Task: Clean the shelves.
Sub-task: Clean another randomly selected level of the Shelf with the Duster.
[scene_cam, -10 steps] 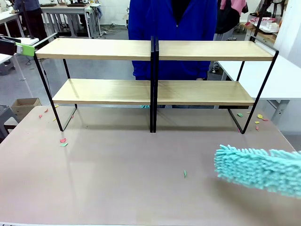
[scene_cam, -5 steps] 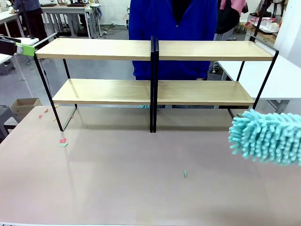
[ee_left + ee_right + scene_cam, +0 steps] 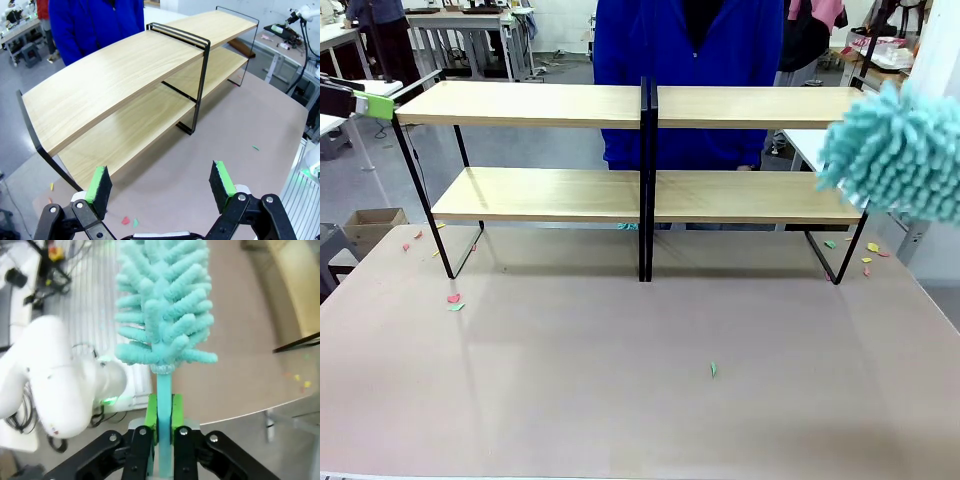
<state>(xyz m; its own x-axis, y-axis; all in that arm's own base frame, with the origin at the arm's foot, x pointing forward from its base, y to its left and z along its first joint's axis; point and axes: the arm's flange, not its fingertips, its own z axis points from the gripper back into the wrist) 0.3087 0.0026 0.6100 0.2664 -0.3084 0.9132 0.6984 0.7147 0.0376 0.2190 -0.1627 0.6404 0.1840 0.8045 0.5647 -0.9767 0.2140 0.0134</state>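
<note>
You have the duster (image 3: 162,305) clamped by its thin handle in the right gripper (image 3: 161,412), whose jaws are pinched tight on the stem, with the fluffy teal head standing straight out along the fingers. In the front view that head hangs at the right end of the shelves (image 3: 570,104), about level with the gap between the two boards and overlapping the frame's right upright. The shelves run long-ways across the table, left to right, so the boards lie to the left of the head; your sweep will likely need to travel along that axis, toward the black centre post. The right arm is plainly the nearer one for this end. Your left gripper (image 3: 160,185) stands wide open and empty, poised above the shelves' left end, looking down their length. Scraps (image 3: 453,301) lie on the table (image 3: 620,400).
</note>
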